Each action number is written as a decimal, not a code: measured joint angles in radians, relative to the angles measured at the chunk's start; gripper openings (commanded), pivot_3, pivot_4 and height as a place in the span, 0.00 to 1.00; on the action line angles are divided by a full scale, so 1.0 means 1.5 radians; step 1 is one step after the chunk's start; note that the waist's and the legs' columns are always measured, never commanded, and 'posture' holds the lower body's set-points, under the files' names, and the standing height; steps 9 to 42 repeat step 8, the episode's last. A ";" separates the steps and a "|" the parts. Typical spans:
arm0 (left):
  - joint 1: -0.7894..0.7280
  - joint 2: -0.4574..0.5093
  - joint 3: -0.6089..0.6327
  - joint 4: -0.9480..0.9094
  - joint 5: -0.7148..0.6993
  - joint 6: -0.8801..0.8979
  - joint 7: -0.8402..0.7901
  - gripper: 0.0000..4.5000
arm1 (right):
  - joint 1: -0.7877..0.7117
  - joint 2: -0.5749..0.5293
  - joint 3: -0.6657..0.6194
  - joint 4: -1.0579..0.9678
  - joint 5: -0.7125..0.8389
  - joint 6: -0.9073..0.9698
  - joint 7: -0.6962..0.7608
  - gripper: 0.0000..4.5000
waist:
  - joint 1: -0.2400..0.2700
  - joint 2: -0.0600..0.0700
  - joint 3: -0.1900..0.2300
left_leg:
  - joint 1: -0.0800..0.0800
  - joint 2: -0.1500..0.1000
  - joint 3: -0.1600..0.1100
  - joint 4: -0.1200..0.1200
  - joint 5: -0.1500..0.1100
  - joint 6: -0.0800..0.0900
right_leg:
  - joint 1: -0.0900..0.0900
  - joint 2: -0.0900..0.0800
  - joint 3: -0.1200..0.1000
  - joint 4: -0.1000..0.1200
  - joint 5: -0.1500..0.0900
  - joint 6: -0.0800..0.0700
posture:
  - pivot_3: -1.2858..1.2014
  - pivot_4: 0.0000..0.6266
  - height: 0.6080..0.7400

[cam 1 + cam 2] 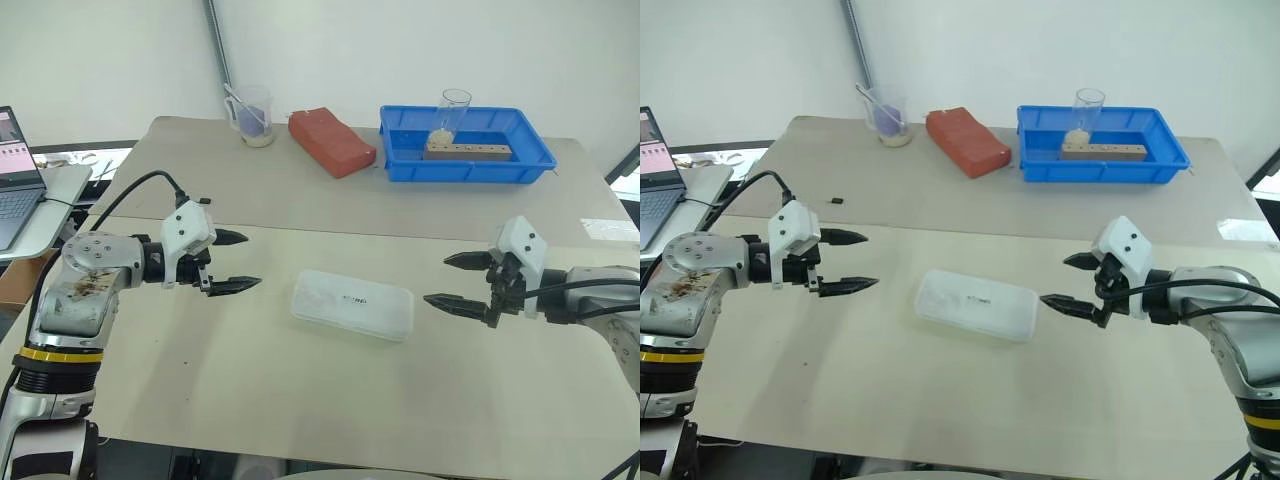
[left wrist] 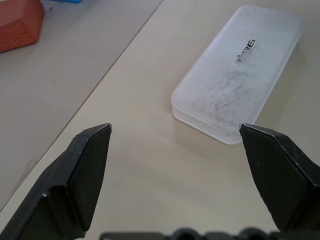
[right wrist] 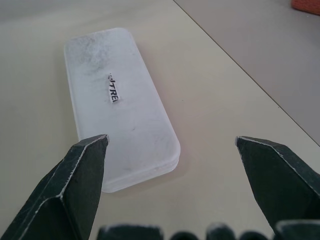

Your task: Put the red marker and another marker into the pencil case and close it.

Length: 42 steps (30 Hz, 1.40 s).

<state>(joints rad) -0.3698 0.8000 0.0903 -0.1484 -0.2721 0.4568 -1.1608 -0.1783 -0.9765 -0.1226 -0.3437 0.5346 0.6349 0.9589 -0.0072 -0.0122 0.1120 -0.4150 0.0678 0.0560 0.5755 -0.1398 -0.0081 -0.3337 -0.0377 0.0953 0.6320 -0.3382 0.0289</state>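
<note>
The left gripper (image 1: pixel 238 262) hangs released, jaws spread and empty, to the left of the pencil case (image 1: pixel 352 305), which lies flat on the table (image 1: pixel 250 380) with its lid down; neither marker can be made out through its frosted plastic. The right gripper (image 1: pixel 458 281) stands likewise released and empty on the case's other side, apart from it. By my judgement the closing step looks done, and what remains is only to confirm the lid is seated and keep both arms clear.

A blue tray (image 1: pixel 400 165), red block (image 1: pixel 331 141), cup (image 1: pixel 251 116) and laptop (image 1: pixel 18 185) sit behind.
</note>
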 measured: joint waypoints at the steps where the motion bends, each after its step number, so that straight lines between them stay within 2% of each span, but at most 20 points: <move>1: 0.019 0.005 0.008 -0.018 0.000 0.007 0.016 0.99 | 0.007 0.000 -0.006 0.009 -0.005 -0.013 0.004 1.00 | -0.001 0.000 0.000 | 0.000 0.000 0.000 0.000 0.000 0.000 | 0.002 -0.001 0.000 0.000 0.000 0.000 | 0.52 0.24 1.00; 8: 0.063 0.003 0.034 -0.063 -0.006 0.030 0.093 0.99 | 0.019 0.014 -0.013 0.059 -0.037 -0.048 0.002 1.00 | -0.003 0.000 0.000 | 0.000 0.000 0.001 0.000 0.000 0.000 | 0.001 -0.001 0.000 0.001 0.000 0.000 | 0.52 0.24 1.00; 42: 0.063 0.003 0.034 -0.063 -0.006 0.030 0.093 0.99 | 0.019 0.014 -0.013 0.059 -0.037 -0.048 0.002 1.00 | -0.003 0.000 0.000 | 0.000 0.000 0.001 0.000 0.000 0.000 | 0.001 -0.001 0.000 0.001 0.000 0.000 | 0.52 0.24 1.00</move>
